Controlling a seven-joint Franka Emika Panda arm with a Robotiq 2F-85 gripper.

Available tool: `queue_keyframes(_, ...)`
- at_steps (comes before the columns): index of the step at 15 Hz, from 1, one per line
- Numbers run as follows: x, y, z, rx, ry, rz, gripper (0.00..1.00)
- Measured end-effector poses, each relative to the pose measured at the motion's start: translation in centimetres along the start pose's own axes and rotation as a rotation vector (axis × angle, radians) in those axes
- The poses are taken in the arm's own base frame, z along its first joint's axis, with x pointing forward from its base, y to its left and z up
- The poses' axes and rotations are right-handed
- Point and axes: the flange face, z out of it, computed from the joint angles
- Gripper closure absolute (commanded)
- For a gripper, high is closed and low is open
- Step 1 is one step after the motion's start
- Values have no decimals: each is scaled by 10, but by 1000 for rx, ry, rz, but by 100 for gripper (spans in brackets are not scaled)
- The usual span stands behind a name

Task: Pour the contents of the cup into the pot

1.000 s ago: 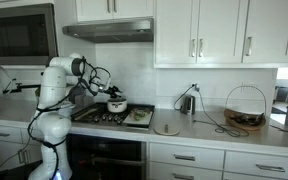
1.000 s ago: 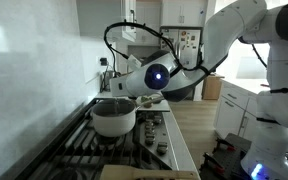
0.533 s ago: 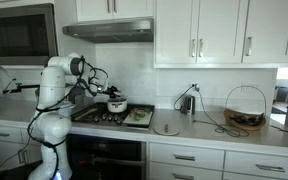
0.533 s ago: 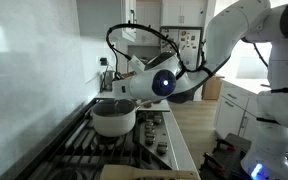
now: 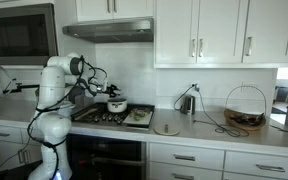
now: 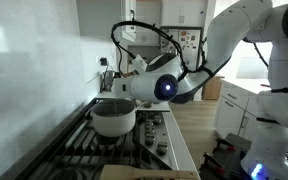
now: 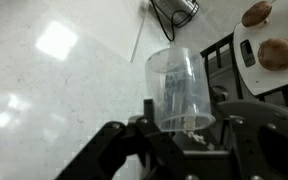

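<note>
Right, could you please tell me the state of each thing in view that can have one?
cup: clear, clamped in the gripper, small white bits visible at the bottom.
gripper: shut on the cup.
pot: upright on the stove, no lid on it.
upper cabinet doors: shut.
microwave: door shut.
flat disc: lying flat on the counter.

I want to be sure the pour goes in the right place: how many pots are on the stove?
1. The pot stands on the stove, on the wall side, under the arm. The arm may hide another behind it.
</note>
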Motion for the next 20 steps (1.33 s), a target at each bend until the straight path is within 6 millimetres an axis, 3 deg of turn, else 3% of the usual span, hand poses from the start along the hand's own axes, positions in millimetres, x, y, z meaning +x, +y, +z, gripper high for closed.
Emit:
queue_keyframes(9, -8, 10, -2, -2, -127, 88, 70)
queue_keyframes(17, 28, 1, -42, -96, -236, 96, 70)
queue_keyframes(20, 27, 3, -34, -92, -256, 100, 70)
